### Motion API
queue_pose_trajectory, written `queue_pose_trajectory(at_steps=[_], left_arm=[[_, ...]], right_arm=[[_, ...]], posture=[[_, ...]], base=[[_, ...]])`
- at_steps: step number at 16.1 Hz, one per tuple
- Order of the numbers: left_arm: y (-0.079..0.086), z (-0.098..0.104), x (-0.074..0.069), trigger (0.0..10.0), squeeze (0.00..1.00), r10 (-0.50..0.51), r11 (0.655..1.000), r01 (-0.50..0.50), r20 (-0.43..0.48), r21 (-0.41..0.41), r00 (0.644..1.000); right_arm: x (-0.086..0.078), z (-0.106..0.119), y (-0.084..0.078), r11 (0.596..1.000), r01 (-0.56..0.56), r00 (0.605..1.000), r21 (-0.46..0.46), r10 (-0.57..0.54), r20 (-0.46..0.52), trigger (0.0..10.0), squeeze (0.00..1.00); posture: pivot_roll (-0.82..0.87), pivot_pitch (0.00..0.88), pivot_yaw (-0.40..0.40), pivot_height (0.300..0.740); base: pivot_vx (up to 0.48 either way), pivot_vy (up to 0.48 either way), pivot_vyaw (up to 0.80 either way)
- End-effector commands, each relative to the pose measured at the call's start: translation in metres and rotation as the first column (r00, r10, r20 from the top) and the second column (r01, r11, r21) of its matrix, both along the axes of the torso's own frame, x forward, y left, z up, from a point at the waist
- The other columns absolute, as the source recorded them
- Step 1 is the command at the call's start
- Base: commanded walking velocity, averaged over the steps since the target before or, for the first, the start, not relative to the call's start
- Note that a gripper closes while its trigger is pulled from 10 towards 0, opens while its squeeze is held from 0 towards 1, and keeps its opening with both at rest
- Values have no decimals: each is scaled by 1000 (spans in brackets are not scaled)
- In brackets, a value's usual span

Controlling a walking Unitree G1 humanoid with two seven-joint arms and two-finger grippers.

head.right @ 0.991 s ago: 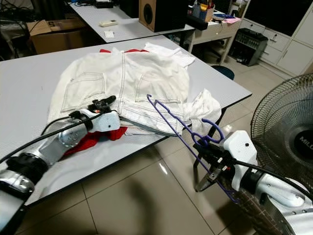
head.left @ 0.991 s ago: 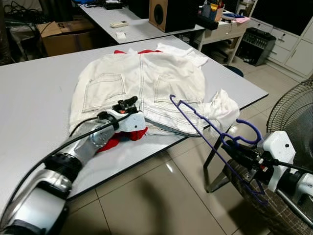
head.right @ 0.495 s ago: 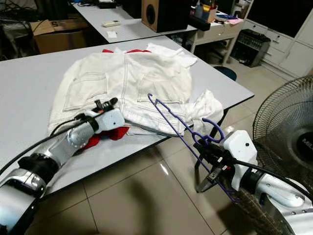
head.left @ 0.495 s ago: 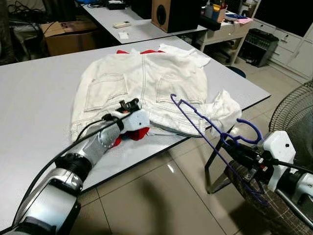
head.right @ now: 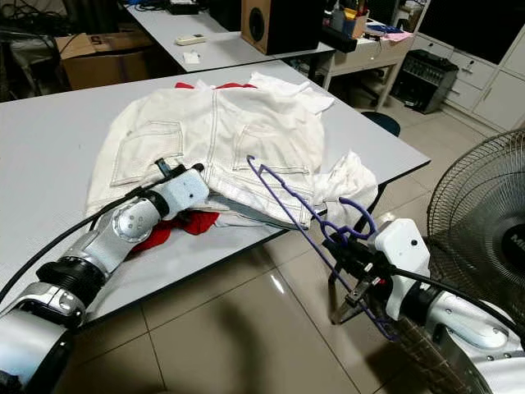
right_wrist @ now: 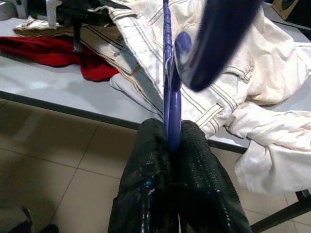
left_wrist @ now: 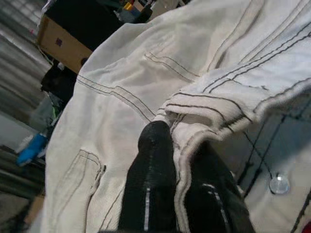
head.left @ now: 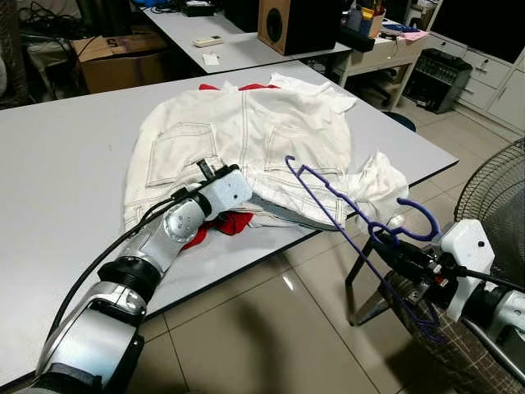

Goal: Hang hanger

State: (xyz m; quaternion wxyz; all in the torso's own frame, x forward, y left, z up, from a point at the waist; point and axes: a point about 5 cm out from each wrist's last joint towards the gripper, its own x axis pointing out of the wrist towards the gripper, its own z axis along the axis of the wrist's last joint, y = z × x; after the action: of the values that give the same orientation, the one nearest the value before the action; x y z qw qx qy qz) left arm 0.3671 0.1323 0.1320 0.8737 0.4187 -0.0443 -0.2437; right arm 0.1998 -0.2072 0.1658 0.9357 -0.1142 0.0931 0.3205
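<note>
The purple hanger [head.left: 353, 226] is clamped low on its stem between the 2 black fingers [right_wrist: 150, 179] of the right pincer [head.left: 399, 256], which hangs off the near edge of the grey worktop [head.left: 57, 172] above the tiled floor [head.left: 262, 336]. Its hook curls just above the pincer, and its far tip reaches over the hem of the white trousers [head.left: 246, 139].

The left pincer [left_wrist: 177, 194] sits at the trousers' near edge, beside the red cloth [head.left: 225, 223], its fingers closed on a stitched fold of the white fabric.

Compared with 1 second ago, the left pincer has pushed further forward onto the trousers and turned, and its black fingers are now tucked into the cloth. The right pincer and hanger have kept their place.

A fan [head.right: 480, 222] stands to the right.
</note>
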Motion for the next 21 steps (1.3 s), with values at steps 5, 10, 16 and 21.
queue_pose_trajectory(at_steps=[5,10,16,21], left_arm=[[-7,20,9,0,0,5,978,-13,-38,-208,999],[-8,46,14,0,0,-17,808,-55,-116,-587,993],[-3,81,11,0,0,-51,451,-125,-165,-884,985],[20,88,-14,0,0,-8,328,-144,-155,-934,988]], right_arm=[[-2,-4,5,996,-63,998,65,65,-23,10000,0],[-2,-3,3,994,2,1000,109,-4,18,10000,0],[-4,-12,35,971,-73,996,227,81,-26,10000,0],[20,26,40,905,109,973,412,-181,141,10000,0]], posture=[[-74,0,-23,740],[-58,0,-16,740],[-37,0,-22,740],[-34,0,0,740]], base=[[0,0,0],[0,0,0],[0,0,0],[0,0,0]])
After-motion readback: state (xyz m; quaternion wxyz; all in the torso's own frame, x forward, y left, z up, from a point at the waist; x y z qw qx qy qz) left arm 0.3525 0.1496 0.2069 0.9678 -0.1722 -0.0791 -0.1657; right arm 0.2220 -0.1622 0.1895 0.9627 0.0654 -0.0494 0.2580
